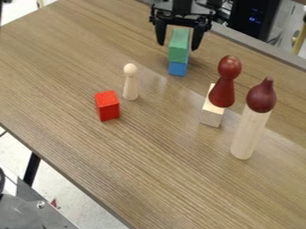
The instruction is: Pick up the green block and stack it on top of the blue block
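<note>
My gripper [178, 47] is wide open at the green block [178, 45], gripping nothing. That block sits on a blue block [178, 68].

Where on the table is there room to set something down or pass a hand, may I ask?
The table is bare across the lower picture, below the red block and pale cylinder, and at upper left, beyond the small peg. It is crowded where the dark red figure, pale block and pale cylinder bunch together, and where the tool straddles the green block.
</note>
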`<state>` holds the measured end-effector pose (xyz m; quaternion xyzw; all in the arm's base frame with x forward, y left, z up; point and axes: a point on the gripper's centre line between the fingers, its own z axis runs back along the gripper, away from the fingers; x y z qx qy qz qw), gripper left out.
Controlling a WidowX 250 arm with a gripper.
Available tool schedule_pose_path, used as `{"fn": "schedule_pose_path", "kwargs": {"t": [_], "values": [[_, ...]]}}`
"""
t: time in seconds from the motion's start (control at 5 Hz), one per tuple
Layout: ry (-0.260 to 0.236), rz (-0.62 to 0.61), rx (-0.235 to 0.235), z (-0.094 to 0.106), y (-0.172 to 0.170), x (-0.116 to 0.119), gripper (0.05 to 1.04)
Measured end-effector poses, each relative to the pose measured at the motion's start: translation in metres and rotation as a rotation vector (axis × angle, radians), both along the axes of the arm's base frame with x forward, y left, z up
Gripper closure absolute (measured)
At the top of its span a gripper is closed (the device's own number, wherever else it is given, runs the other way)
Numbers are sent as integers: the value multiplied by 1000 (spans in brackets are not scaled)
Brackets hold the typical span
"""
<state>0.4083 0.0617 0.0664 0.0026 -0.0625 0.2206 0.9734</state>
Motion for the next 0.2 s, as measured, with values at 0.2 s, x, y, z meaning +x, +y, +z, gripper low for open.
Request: {"fn": "schedule_pose_path", "kwargs": {"t": [0.2], "values": [[-90,-83,84,44,2,-14,85]]}}
